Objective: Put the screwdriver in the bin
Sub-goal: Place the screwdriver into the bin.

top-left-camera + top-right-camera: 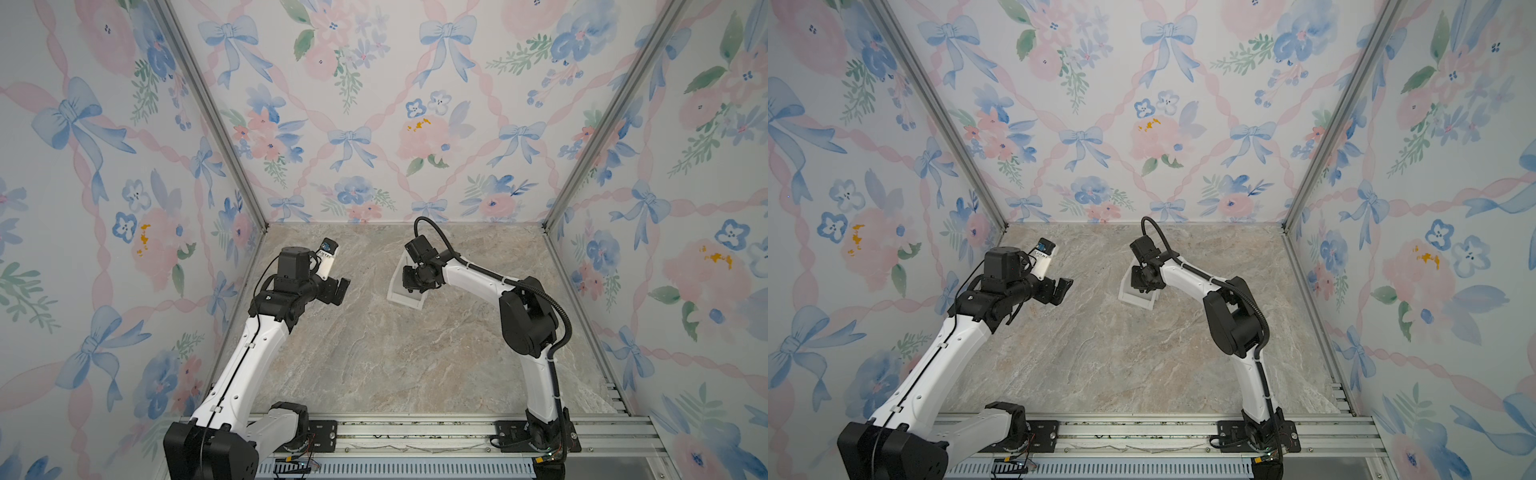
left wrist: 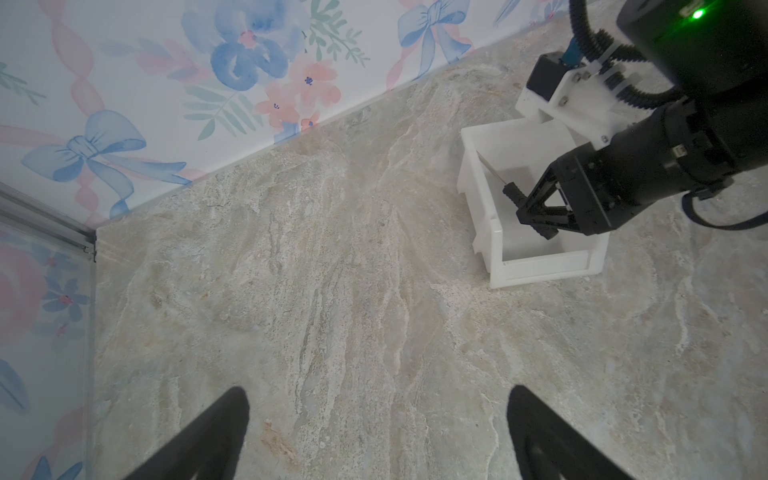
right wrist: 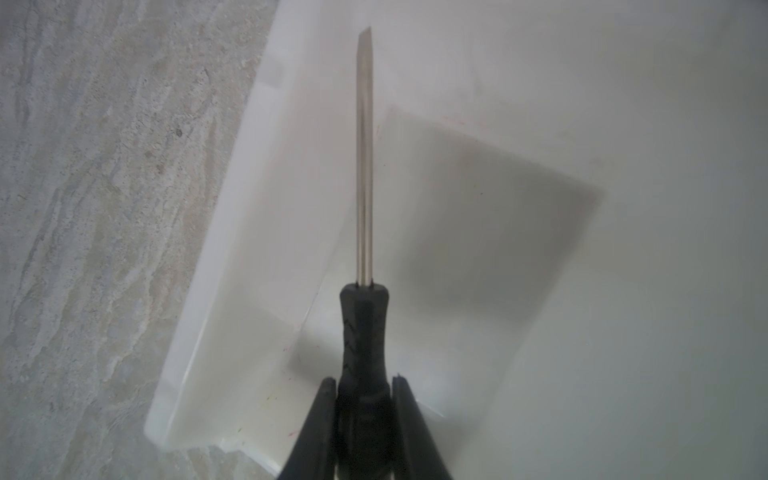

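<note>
Over the bin in both top views, the right gripper hangs low and hides what it carries; the left gripper waits well apart. In the left wrist view, the left gripper is spread and empty, and the screwdriver points inside the bin's walls. In the right wrist view, the right gripper pinches the black handle, with the thin grey shaft over the white floor. The placing step seems in hand. Next, I judge, the jaws must part to release it.

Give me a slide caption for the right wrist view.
Right gripper holds the screwdriver by its handle, shaft over the white bin.
</note>
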Robot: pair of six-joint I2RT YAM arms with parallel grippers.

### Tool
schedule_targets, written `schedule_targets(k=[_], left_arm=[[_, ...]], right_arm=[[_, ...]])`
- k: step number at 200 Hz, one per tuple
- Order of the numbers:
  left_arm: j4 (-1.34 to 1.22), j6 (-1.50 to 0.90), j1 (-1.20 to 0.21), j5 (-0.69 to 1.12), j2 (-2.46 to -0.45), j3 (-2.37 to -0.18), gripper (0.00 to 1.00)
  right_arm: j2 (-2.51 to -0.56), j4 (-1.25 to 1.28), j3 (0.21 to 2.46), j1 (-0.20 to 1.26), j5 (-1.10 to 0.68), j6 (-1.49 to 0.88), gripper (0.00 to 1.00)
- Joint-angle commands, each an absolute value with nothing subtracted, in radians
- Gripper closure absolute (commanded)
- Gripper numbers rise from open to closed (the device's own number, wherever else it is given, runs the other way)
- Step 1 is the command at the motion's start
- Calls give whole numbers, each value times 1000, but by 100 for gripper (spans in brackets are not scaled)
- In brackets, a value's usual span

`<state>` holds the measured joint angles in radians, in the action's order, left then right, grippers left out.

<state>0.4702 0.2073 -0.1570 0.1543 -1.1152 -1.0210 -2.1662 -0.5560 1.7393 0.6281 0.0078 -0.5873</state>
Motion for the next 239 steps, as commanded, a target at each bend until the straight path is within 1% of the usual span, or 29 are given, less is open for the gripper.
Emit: schedule_targets(k=[1, 54, 79, 94, 151, 183, 207, 239], left_arm=[[471, 230, -163, 162, -1104, -1015, 2], [471, 220, -163, 172, -1101, -1014, 2], [472, 217, -162, 173, -1104, -1012, 2], [472, 215, -163, 176, -1105, -1009, 2], [471, 200, -164, 179, -1120, -1012, 2], [472, 181, -163, 173, -1150, -1032, 2], [471, 156, -163, 160, -1181, -1048, 2], [470, 122, -163, 129, -1232, -1065, 2]], right_arm=[[-2193, -592, 1774, 621, 29, -594, 82], [-2214, -601, 1773, 624, 30, -592, 80], [-2220, -611, 1784, 624, 31, -589, 74], [-2220, -617, 1789, 625, 36, -588, 68], [-2181, -643, 1808, 635, 64, -559, 59], [-2092, -642, 1802, 647, 90, -527, 54], [-1978, -607, 1762, 666, 101, -480, 51], [-1739, -464, 1579, 676, 107, -431, 44]])
